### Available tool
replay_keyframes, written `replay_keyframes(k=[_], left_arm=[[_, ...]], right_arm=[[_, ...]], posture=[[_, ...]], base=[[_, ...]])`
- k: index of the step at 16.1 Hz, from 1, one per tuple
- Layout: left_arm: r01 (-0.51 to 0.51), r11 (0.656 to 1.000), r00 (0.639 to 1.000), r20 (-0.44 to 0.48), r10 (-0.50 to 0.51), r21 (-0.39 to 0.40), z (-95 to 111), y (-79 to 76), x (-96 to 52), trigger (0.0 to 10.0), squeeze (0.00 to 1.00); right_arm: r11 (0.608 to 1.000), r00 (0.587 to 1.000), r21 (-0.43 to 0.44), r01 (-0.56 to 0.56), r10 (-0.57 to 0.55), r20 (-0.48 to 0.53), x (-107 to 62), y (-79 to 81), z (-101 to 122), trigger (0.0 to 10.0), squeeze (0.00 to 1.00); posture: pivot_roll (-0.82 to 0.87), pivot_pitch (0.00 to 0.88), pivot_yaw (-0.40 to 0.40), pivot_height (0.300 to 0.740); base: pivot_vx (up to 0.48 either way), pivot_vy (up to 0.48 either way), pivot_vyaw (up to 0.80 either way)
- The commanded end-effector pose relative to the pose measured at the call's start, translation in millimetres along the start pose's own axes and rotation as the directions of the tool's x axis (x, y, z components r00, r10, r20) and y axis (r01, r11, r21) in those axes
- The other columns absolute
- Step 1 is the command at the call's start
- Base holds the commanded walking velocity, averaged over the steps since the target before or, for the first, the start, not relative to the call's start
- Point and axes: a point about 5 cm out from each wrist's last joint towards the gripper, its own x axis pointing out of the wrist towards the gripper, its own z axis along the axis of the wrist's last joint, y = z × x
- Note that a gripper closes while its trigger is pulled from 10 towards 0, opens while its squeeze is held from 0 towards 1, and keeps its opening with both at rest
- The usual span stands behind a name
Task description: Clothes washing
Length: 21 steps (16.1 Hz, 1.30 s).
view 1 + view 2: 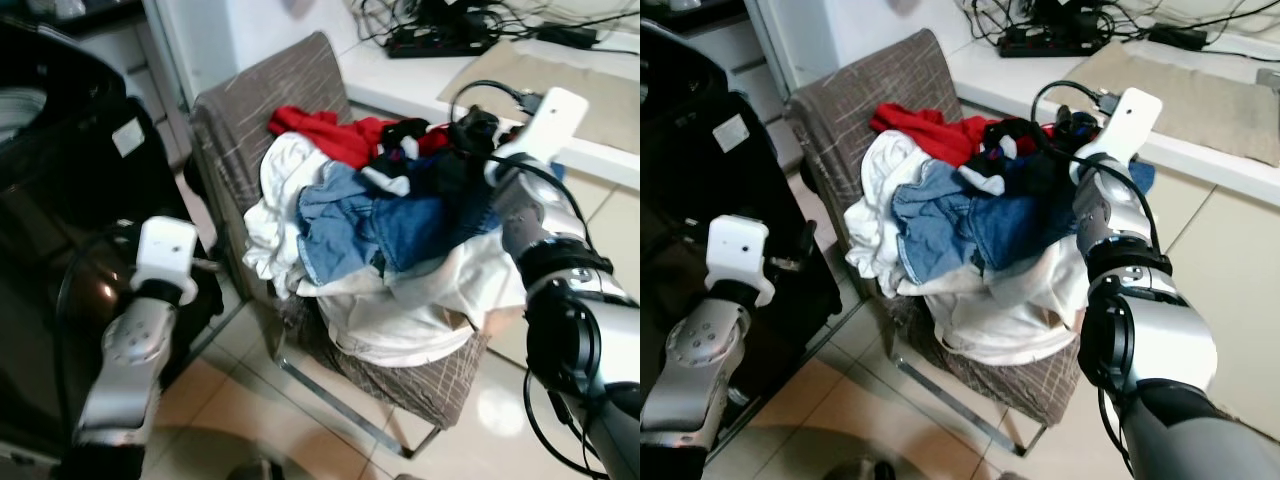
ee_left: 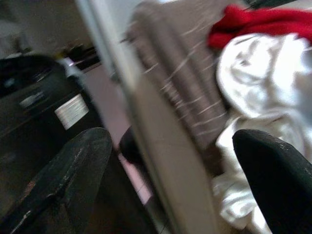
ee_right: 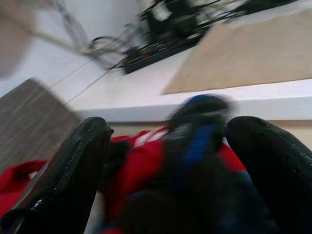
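Note:
A grey-brown chair (image 1: 260, 110) holds a heap of clothes: a red garment (image 1: 330, 135) at the back, white pieces (image 1: 285, 185), a blue denim item (image 1: 400, 225) and a black and blue garment (image 1: 440, 170) on top. My right gripper (image 3: 165, 161) reaches into the top of the heap from the right. It is open, with the black and blue garment (image 3: 195, 146) between its fingers (image 3: 73, 165). My left gripper (image 2: 170, 161) is open and holds nothing. It hovers low to the left of the chair, beside the black washing machine (image 1: 60, 200).
A white counter (image 1: 420, 85) runs behind the chair, carrying a power strip with tangled cables (image 1: 450, 35) and a beige mat (image 1: 560, 80). The chair's metal leg frame (image 1: 330, 405) stands on tan floor tiles (image 1: 250, 420). The machine's dark body stands close to my left arm.

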Motion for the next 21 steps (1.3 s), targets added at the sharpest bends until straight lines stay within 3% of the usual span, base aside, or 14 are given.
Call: replay_keyframes(k=[1,5,9,11,17,21], left_arm=[[-0.027,1.000,1.000,-0.001,0.027,0.011,2.2,5.5,-2.2,10.0,0.00],[-0.089,0.996,0.996,-0.024,0.090,0.014,0.9,12.9,-15.7,10.0,0.00],[-0.113,0.993,0.993,-0.028,0.114,0.026,2.3,19.4,-18.5,10.0,0.00],[-0.118,0.993,0.993,-0.028,0.118,0.024,3.7,19.6,-16.9,10.0,0.00],[-0.103,0.994,0.994,-0.018,0.104,0.028,6.1,17.9,-10.7,10.0,0.00],[-0.090,0.996,0.996,-0.011,0.090,0.022,6.1,14.5,-6.1,10.0,0.00]], right_arm=[[1.000,1.000,0.011,-0.020,0.020,-0.012,1.9,6.4,2.7,10.0,0.00],[0.994,0.995,0.106,0.018,-0.007,-0.104,1.4,12.3,-12.3,10.0,0.00],[0.996,0.991,0.060,0.073,-0.065,-0.121,-0.3,6.0,-18.0,10.0,0.00],[0.988,0.974,0.026,0.149,-0.142,-0.179,-4.2,-4.5,-30.2,10.0,0.00],[0.965,0.941,0.013,0.261,-0.252,-0.225,-9.7,-20.2,-41.2,10.0,0.00],[0.937,0.888,0.009,0.348,-0.326,-0.323,-17.6,-33.8,-57.5,10.0,0.00]], posture=[[0.10,0.055,-0.007,0.740],[0.13,0.073,-0.053,0.740],[0.15,0.074,-0.061,0.740],[0.14,0.071,-0.058,0.740],[0.12,0.052,-0.051,0.740],[0.11,0.028,-0.054,0.740]], base=[[0.000,0.000,0.00],[0.000,0.000,0.00],[0.000,0.000,0.00],[0.000,0.000,0.00],[0.000,0.000,0.00],[0.000,0.000,0.00]])
